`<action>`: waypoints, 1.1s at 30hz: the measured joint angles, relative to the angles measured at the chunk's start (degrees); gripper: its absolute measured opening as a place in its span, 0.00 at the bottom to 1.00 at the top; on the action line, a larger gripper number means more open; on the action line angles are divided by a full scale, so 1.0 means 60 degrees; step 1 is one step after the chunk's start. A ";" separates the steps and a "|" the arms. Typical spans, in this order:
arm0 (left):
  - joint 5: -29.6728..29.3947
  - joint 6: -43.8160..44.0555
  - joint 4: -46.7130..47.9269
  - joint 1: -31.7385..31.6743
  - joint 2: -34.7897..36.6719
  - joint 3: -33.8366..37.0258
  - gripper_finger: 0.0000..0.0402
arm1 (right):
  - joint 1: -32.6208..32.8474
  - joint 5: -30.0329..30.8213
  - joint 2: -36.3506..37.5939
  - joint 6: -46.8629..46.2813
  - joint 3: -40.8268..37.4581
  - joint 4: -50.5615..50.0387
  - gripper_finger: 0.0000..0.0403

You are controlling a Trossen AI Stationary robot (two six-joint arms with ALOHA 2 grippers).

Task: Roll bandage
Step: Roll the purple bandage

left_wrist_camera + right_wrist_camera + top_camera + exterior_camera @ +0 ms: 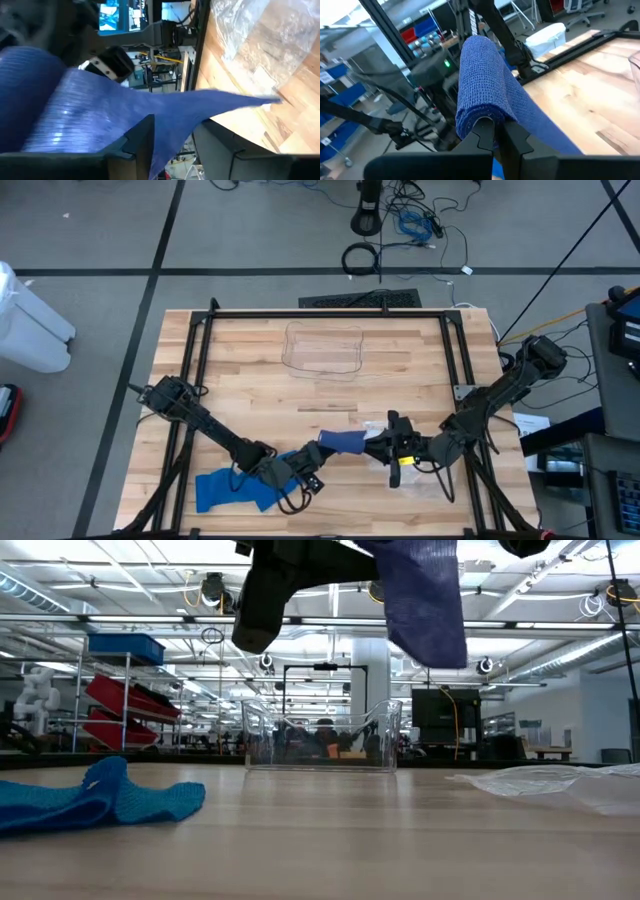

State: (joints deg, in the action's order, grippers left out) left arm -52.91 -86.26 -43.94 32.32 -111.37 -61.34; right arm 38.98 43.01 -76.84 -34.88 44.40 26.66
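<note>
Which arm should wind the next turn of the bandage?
Right, probably. The right claw is shut on the rolled end of the dark blue woven bandage, held above the table. The left claw only grips the loose strip, keeping it taut.

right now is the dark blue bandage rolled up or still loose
Partly rolled: one end of the dark blue bandage is wound in the shut right gripper, while the rest trails loose past the left gripper.

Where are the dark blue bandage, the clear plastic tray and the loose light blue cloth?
dark blue bandage (485,85): right wrist view, its rolled end.
clear plastic tray (322,348): high view, its floor.
light blue cloth (95,798): low view, its crumpled middle.
</note>
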 joint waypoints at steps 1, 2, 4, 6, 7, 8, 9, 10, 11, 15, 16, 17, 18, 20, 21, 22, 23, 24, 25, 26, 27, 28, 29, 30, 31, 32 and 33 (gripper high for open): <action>-0.0034 -0.0001 0.0019 0.0000 0.0000 0.0000 0.32 | 0.0000 -0.0063 0.0000 0.0058 0.0000 0.0080 0.00; -0.0072 0.0001 0.0013 0.0000 0.0000 0.0000 0.29 | 0.0000 -0.0165 0.0000 0.0110 0.0000 0.0117 0.00; -0.0148 0.0046 -0.0013 0.0004 0.0000 0.0000 0.21 | 0.0000 -0.0230 0.0000 0.0167 0.0000 0.0187 0.00; -0.0210 0.0054 -0.0011 0.0027 0.0000 0.0000 0.12 | 0.0000 -0.0226 0.0000 0.0177 0.0000 0.0197 0.00; -0.0215 0.0072 -0.0014 0.0048 0.0000 0.0000 0.06 | 0.0000 -0.0230 0.0000 0.0190 0.0000 0.0197 0.00; -0.0227 0.0084 -0.0036 0.0068 0.0000 0.0000 0.03 | 0.0000 -0.0225 0.0000 0.0229 0.0000 0.0200 0.00; -0.0229 0.0174 -0.0087 0.0085 0.0000 0.0000 0.02 | 0.0000 -0.0214 0.0000 0.0268 0.0000 0.0206 0.00; -0.0231 0.0344 -0.0106 0.0110 0.0000 -0.0007 0.02 | 0.0000 -0.0158 0.0000 0.0347 0.0000 0.0202 0.00; -0.0233 0.0604 -0.0097 0.0132 0.0000 -0.0044 0.02 | 0.0000 -0.0098 0.0000 0.0468 0.0000 0.0195 0.00; -0.0222 0.2333 -0.0110 0.0330 0.0000 -0.0317 0.01 | -0.0006 0.0668 0.0015 0.1035 0.0000 -0.0174 0.00; -0.0222 0.2750 -0.0103 0.0405 0.0000 -0.0361 0.01 | -0.0007 0.0812 0.0015 0.1263 0.0000 -0.0331 0.00; -0.0218 0.3091 -0.0089 0.0483 0.0000 -0.0415 0.01 | -0.0007 0.0941 0.0018 0.1454 0.0000 -0.0529 0.00; -0.0208 0.3339 -0.0088 0.0565 0.0000 -0.0457 0.01 | -0.0010 0.1045 0.0018 0.1687 0.0000 -0.0682 0.00; -0.0183 0.3566 -0.0094 0.0756 -0.0002 -0.0507 0.01 | -0.0007 0.1104 0.0022 0.2246 0.0000 -0.0959 0.00; -0.0123 0.3573 -0.0095 0.0841 -0.0001 -0.0510 0.01 | -0.0007 0.1104 0.0022 0.2552 0.0000 -0.1080 0.00; -0.0035 0.3579 -0.0091 0.0929 -0.0002 -0.0510 0.01 | -0.0007 0.1107 0.0022 0.2913 0.0000 -0.1159 0.00; 0.0071 0.3581 -0.0088 0.1010 -0.0001 -0.0510 0.01 | -0.0003 0.1105 0.0022 0.3254 0.0000 -0.1170 0.00; 0.0160 0.3582 -0.0086 0.1076 -0.0001 -0.0510 0.01 | 0.0007 0.1113 0.0022 0.3575 0.0000 -0.1150 0.00; 0.0277 0.3585 -0.0088 0.1142 0.0000 -0.0510 0.01 | 0.0021 0.1167 0.0022 0.3884 0.0000 -0.1145 0.00; 0.0387 0.3594 -0.0098 0.1206 -0.0001 -0.0514 0.01 | 0.0039 0.1320 0.0022 0.4122 0.0000 -0.1153 0.00; 0.0533 0.3649 -0.0095 0.1249 -0.0002 -0.0514 0.01 | 0.0068 0.1547 0.0022 0.4329 0.0000 -0.1153 0.00; 0.0692 0.3766 -0.0095 0.1269 -0.0003 -0.0514 0.01 | 0.0103 0.1840 0.0022 0.4543 0.0000 -0.1149 0.00; 0.0878 0.3841 -0.0110 0.1268 -0.0004 -0.0514 0.01 | 0.0137 0.2104 0.0022 0.4741 0.0000 -0.1152 0.00; 0.1041 0.3897 -0.0173 0.1267 0.0000 -0.0514 0.01 | 0.0180 0.2292 0.0022 0.4915 0.0000 -0.1186 0.00; 0.1168 0.3911 -0.0268 0.1265 0.0000 -0.0514 0.01 | 0.0203 0.2341 0.0022 0.5007 0.0000 -0.1266 0.00; 0.1245 0.3948 -0.0363 0.1260 0.0000 -0.0515 0.01 | 0.0215 0.2332 0.0022 0.5030 0.0000 -0.1346 0.00; 0.1303 0.4028 -0.0398 0.1256 0.0000 -0.0517 0.01 | 0.0222 0.2324 0.0022 0.5027 0.0000 -0.1460 0.00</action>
State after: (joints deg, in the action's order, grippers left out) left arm -45.09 -62.09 -46.33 39.85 -111.37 -64.45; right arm 40.31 56.95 -76.71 -4.72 44.40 17.90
